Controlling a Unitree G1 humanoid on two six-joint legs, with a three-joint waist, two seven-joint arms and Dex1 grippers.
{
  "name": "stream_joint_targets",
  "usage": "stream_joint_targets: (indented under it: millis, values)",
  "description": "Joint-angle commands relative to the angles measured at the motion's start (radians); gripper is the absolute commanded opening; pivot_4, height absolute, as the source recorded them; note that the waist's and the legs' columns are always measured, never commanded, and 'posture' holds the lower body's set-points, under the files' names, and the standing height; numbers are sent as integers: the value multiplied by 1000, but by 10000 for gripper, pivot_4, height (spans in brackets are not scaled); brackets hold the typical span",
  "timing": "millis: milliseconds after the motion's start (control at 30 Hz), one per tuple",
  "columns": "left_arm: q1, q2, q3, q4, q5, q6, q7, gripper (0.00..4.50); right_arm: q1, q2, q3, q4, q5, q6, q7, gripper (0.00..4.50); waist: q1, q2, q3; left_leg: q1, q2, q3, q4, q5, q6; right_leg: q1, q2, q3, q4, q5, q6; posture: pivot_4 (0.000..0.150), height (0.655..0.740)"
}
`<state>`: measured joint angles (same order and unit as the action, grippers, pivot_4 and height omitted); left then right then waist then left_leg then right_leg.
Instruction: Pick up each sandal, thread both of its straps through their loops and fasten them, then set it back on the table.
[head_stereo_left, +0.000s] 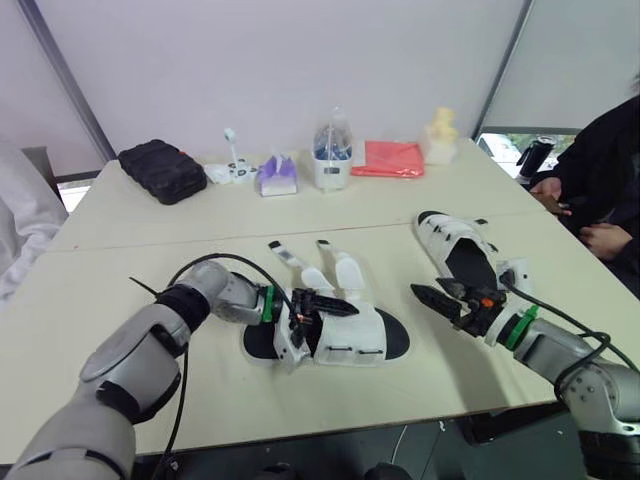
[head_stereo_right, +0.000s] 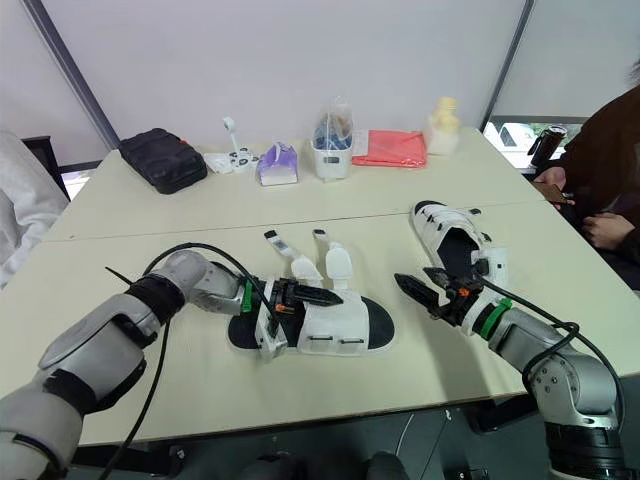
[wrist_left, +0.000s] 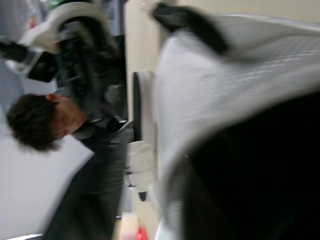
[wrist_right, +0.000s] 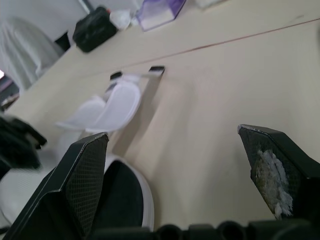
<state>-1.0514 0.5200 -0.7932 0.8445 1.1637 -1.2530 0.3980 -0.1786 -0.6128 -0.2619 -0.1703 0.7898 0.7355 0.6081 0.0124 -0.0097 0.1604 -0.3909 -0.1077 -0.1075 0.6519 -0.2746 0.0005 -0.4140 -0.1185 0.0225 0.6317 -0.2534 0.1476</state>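
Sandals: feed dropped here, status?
Left gripper at near white mesh sandal, straps unfastened. Right gripper open, empty, beside far white sandal. Nothing in the way.

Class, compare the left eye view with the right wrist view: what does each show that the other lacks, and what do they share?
Left eye view: right sandal, red cloth. Right wrist view: inner pads of the right gripper, jaws open, white fluff on one pad. Both: middle sandal with straps loose, black bag, tissue box.

L hand (head_stereo_left: 325, 306) hides part of near sandal (head_stereo_left: 352, 338); person (head_stereo_left: 600, 180) (far rt) cut off.
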Motion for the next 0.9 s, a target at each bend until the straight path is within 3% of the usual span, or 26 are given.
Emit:
stream_joint_targets:
  millis: [33, 267, 367, 433, 533, 633, 700, 867, 900]
  values:
    - [32, 45, 37, -27, -79, -15, -59, 35545, -19, -32, 19, 3, -31, -20, 59, 45000, -2, 0, 0, 0, 0, 0, 0, 0, 0, 0, 0, 0, 0, 0, 0, 1500, 7400]
    - [119, 210, 131, -127, -247, -69, -187, 35545, -60, -97, 91, 64, -125, -74, 193, 45000, -3, 0, 0, 0, 0, 0, 0, 0, 0, -1, 0, 0, 0, 0, 0, 1500, 7400]
    - [177, 289, 182, -139, -387, -70, -265, 35545, -74, -121, 112, 85, -159, -107, 254, 45000, -2, 0, 0, 0, 0, 0, 0, 0, 0, -1, 0, 0, 0, 0, 0, 1500, 7400]
    - [248, 328, 204, -145, -613, -9, -382, 35545, -64, -148, 134, 72, -186, -136, 306, 45000, -3, 1, 0, 0, 0, 0, 0, 0, 0, -1, 0, 0, 0, 0, 0, 1500, 7400]
    - [412, 321, 305, -282, -1113, 358, -656, 35545, -40, -188, 176, 55, -246, -201, 374, 45000, -2, 2, -1, 0, 0, -1, 0, 0, 0, -1, -1, 0, 1, 0, 0, 1500, 7400]
    - [512, 270, 445, -456, -1406, 758, -772, 36188, -29, -201, 193, 59, -272, -251, 426, 36506, -1, 2, -1, -1, 0, -3, 2, -1, 2, 0, -1, 0, 1, 0, 0, 1500, 7400]
    - [546, 227, 523, -543, -1518, 965, -784, 36188, -27, -199, 195, 60, -270, -261, 451, 26180, -3, 1, -1, -1, 0, -3, 4, -1, 2, 0, 0, 0, 1, 0, 0, 1500, 7400]
    - [540, 82, 718, -685, -1736, 1385, -678, 36188, -13, -189, 213, 16, -254, -250, 491, 442, -3, 1, -1, -1, 0, -3, 7, -1, 2, 2, 0, -1, 2, 0, 0, 1500, 7400]
    - [523, 49, 752, -696, -1758, 1445, -642, 36188, -11, -188, 221, 13, -263, -257, 495, 442, -2, 1, -1, -1, 0, -3, 7, -1, 2, 2, 0, -1, 2, 0, 0, 1500, 7400]
